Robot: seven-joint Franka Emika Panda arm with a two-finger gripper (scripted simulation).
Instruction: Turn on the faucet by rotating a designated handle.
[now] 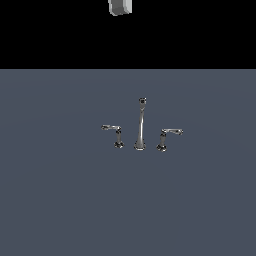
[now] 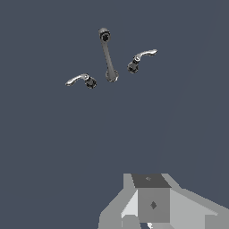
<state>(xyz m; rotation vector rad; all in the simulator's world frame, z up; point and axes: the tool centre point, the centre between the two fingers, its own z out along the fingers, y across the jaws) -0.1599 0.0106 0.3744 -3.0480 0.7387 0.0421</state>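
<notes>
The chrome faucet (image 1: pixel 140 131) stands on the grey floor mid-scene, its tall spout (image 2: pixel 107 53) between two short levers. The handle (image 1: pixel 168 137) is on the exterior view's right, its lever pointing right; in the wrist view the handle (image 2: pixel 140 58) lies beyond the spout's base. The twin lever (image 1: pixel 113 133) points left. My gripper (image 1: pixel 120 7) hangs high above and far from the faucet, touching nothing. Only its grey body (image 2: pixel 151 202) shows in the wrist view, and the fingers' spacing is not readable.
A flat grey surface (image 1: pixel 60 200) spreads all around the faucet. Behind it the background is black. Nothing else stands on the surface.
</notes>
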